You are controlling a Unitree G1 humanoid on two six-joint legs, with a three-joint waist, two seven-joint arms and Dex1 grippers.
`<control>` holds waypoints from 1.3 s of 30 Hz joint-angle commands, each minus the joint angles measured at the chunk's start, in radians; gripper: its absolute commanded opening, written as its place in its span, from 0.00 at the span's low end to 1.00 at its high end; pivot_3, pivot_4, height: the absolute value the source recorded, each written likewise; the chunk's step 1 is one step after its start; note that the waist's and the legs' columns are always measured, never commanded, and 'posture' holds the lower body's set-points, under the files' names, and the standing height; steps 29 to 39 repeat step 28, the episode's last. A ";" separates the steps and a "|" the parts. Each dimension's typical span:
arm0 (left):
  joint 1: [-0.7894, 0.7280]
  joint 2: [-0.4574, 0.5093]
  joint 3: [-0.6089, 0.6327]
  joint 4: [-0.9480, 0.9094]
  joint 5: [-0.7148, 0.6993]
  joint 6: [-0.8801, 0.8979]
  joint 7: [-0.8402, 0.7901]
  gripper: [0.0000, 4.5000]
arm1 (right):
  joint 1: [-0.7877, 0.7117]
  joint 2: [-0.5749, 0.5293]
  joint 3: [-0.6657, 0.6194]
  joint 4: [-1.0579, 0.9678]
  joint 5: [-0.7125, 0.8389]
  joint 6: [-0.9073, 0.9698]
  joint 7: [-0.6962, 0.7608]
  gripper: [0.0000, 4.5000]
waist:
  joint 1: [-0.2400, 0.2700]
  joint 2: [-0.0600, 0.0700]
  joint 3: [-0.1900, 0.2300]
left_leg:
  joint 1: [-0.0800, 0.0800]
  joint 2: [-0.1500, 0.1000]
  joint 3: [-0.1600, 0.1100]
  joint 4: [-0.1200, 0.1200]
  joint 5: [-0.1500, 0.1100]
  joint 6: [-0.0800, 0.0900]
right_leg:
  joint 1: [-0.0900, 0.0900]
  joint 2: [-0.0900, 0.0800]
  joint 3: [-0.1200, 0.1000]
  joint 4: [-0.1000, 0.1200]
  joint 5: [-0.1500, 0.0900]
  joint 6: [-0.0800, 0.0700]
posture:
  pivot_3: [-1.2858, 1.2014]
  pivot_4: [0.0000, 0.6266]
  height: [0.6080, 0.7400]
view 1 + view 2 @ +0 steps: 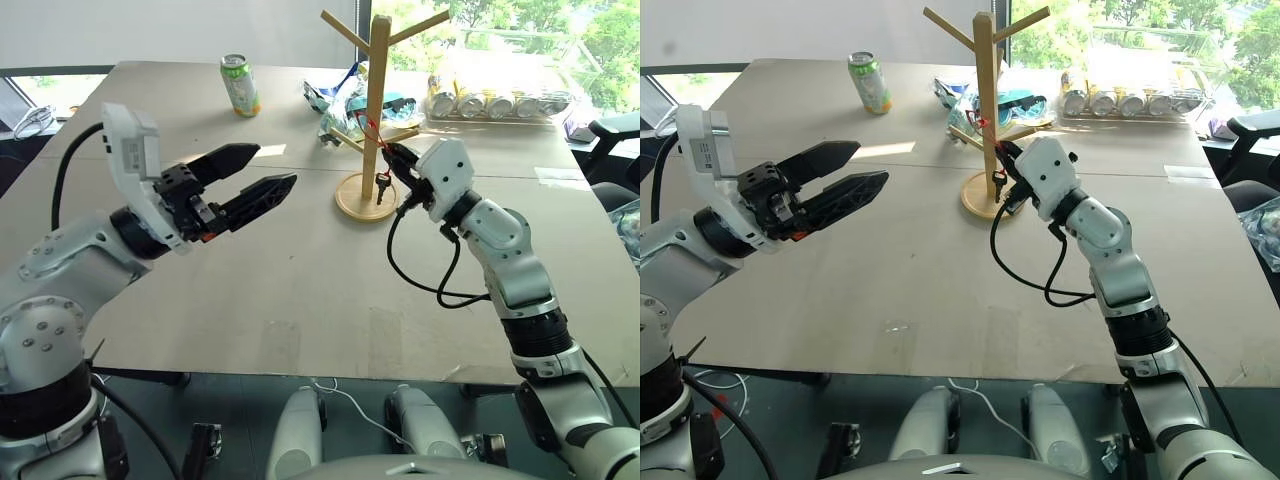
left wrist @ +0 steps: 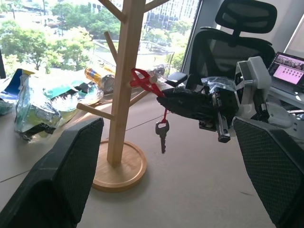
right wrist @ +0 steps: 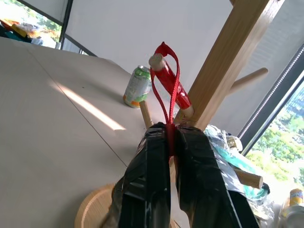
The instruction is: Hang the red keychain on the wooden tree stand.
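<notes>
One green drink can (image 1: 239,84) stands at the far left of the table (image 1: 300,290), and one wooden tree stand (image 1: 373,110) rises upright from its round base near the middle, with one red keychain (image 2: 145,81) at it. The left gripper (image 1: 262,175) hovers above the table well left of the stand, its arm bent and raised, its two black fingers spread apart and empty, pointing roughly level toward the stand. The keychain's strap loop is draped over one of the stand's lower pegs, close to the pole; its long axis runs downward from the peg, with the single silver key (image 2: 162,133) hanging straight below, tip down, above the base. The right gripper (image 3: 170,137) reaches in from the right, forearm stretched forward and angled toward the pole, its fingers pressed together on the red strap just below the peg.
</notes>
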 commanded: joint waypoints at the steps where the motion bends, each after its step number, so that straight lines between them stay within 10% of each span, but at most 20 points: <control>1: -0.012 0.020 0.005 -0.015 -0.007 -0.028 -0.011 1.00 | -0.032 -0.009 0.004 -0.002 -0.037 -0.010 -0.017 0.01 | 0.000 0.000 0.000 | 0.000 0.000 0.000 0.000 0.000 0.000 | 0.000 0.000 0.000 0.000 0.000 0.000 | 0.52 0.24 0.94; 6: -0.015 0.024 -0.005 -0.011 0.001 -0.037 -0.016 1.00 | -0.033 -0.017 -0.004 0.019 -0.066 -0.009 -0.025 0.01 | 0.000 0.000 0.000 | 0.000 0.000 0.000 0.000 0.000 0.000 | 0.000 0.000 0.000 0.000 0.000 0.000 | 0.52 0.24 0.94; 17: -0.022 0.063 -0.012 0.029 0.045 -0.039 -0.049 1.00 | 0.047 -0.106 -0.079 -0.129 0.084 0.112 0.110 0.99 | 0.002 0.000 0.000 | 0.000 0.000 0.000 0.000 0.000 0.000 | 0.000 0.000 0.000 0.000 0.000 0.000 | 0.52 0.24 0.94; 27: 0.008 0.315 -0.022 0.207 0.235 -0.049 -0.292 1.00 | -0.092 -0.394 -0.264 -0.316 0.599 0.686 0.374 0.99 | -0.002 0.002 0.004 | 0.001 0.000 0.000 -0.001 0.000 0.000 | -0.001 0.001 0.000 0.000 -0.001 0.000 | 0.52 0.24 0.94; 39: 0.003 0.329 -0.032 0.225 0.253 -0.059 -0.319 1.00 | -0.099 -0.405 -0.268 -0.317 0.616 0.704 0.376 0.99 | -0.002 0.002 0.004 | 0.001 0.000 0.000 -0.001 0.000 0.000 | 0.000 0.000 0.000 0.000 -0.001 0.000 | 0.52 0.24 0.94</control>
